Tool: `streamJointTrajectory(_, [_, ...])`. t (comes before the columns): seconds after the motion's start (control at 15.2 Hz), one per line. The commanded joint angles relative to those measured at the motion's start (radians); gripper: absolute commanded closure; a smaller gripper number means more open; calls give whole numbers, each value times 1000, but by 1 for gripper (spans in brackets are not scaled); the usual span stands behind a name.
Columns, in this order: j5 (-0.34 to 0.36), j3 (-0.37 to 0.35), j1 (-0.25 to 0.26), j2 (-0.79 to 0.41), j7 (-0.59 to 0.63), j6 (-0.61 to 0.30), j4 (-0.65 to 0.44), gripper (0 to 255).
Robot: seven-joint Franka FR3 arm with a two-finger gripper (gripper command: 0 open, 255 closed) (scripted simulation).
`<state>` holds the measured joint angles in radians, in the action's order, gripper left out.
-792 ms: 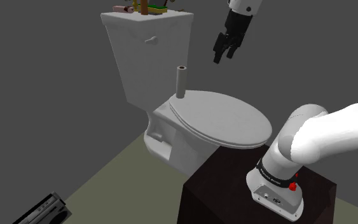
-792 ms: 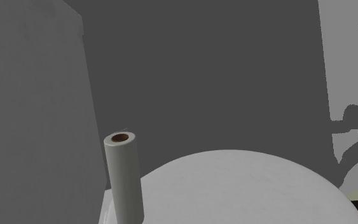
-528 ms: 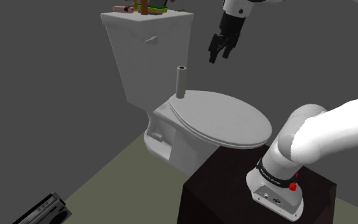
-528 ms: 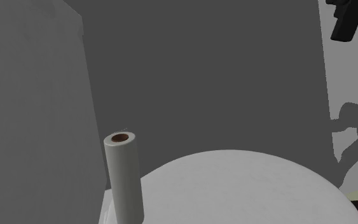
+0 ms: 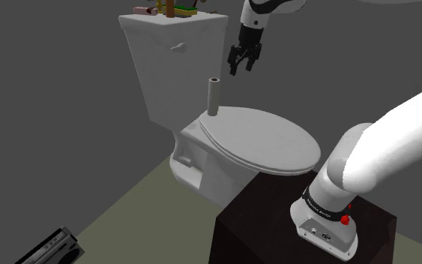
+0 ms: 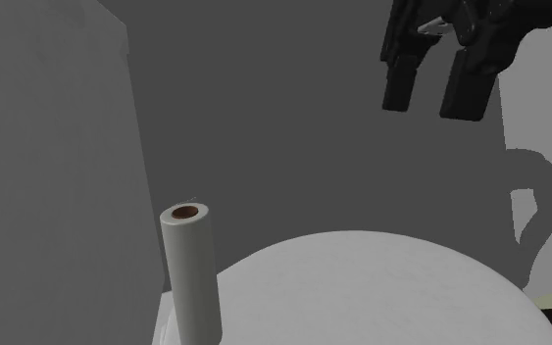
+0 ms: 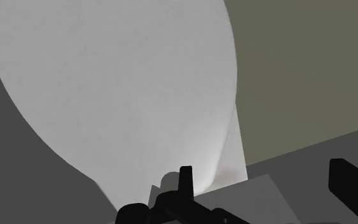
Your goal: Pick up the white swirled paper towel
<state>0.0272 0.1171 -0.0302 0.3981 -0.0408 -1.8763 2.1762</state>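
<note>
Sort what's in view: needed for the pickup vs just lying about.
Job: paper towel roll, upright on the toilet lid; claw, open, higher up, apart from it.
Lying about: toilet tank; small items on top of it; black object at the shoulder view's lower left.

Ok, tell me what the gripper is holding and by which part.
Nothing is held. The gripper hangs open in the air, well apart from the paper towel roll standing upright at the back of the toilet lid.

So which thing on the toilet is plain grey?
The upright paper towel roll at the rear of the lid; the clutter on the tank is pink, green and brown.
</note>
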Motion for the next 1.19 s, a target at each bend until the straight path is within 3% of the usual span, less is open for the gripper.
streamJointTrajectory(0.0, [-7, 14, -3, -91, -8, -19, -60, 0])
streamJointTrajectory(0.53, [-58, 59, -23, -422, -43, -43, -318, 0])
streamJointTrajectory(1.12, [-131, 78, -81, -798, -72, 25, -705, 0])
